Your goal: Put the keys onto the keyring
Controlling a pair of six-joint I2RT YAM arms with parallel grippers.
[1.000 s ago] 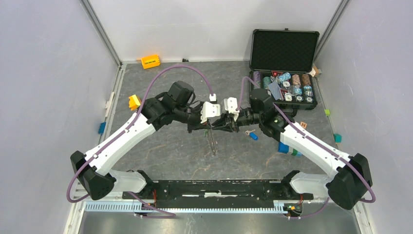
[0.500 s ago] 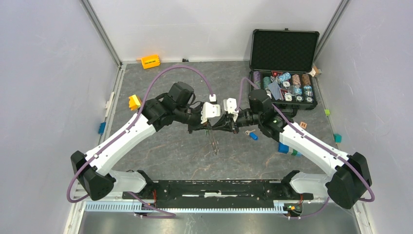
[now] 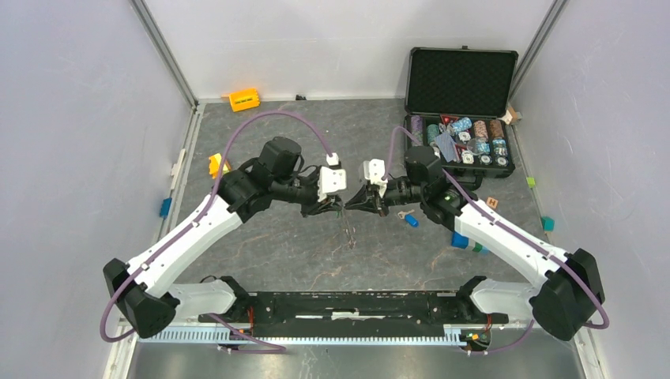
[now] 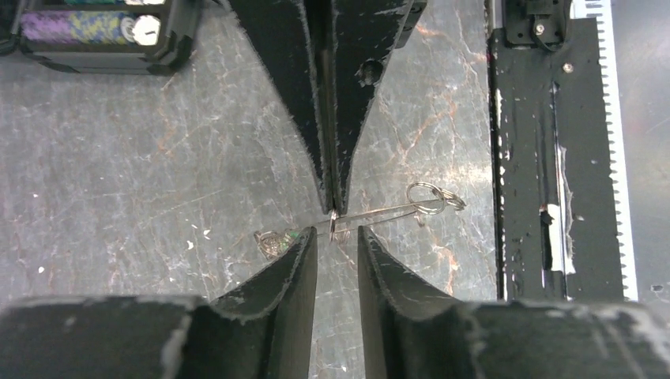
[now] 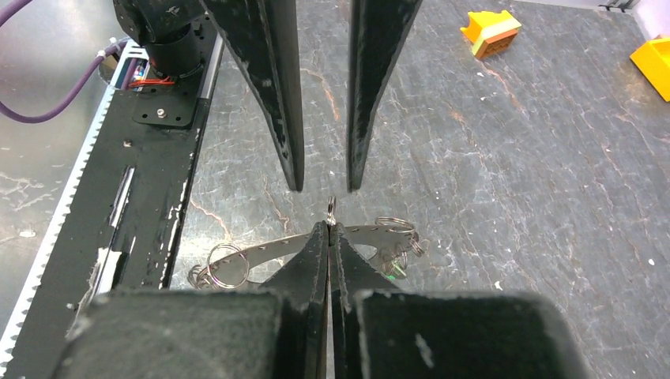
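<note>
The keyring (image 5: 269, 251) is a thin grey metal band with small holes, carrying several split rings. It hangs in mid-air between the two arms (image 3: 348, 229). My right gripper (image 5: 329, 225) is shut on a small ring at the top of the keyring. A speck of the green key (image 5: 393, 268) shows among the rings on one end, also visible in the left wrist view (image 4: 292, 234). My left gripper (image 4: 336, 237) is open, its tips straddling the keyring (image 4: 379, 212) without gripping it. The blue key (image 3: 412, 221) lies on the table under the right arm.
An open black case (image 3: 462, 79) of poker chips stands at the back right. An orange block (image 3: 244, 99) and a yellow block (image 3: 217, 165) lie to the left. Blue and green blocks (image 3: 466, 241) sit by the right arm. A black rail (image 3: 348, 304) runs along the near edge.
The right gripper has shut on the keyring. The left gripper has opened, letting go of it, and the left arm has drawn back a little to the left.
</note>
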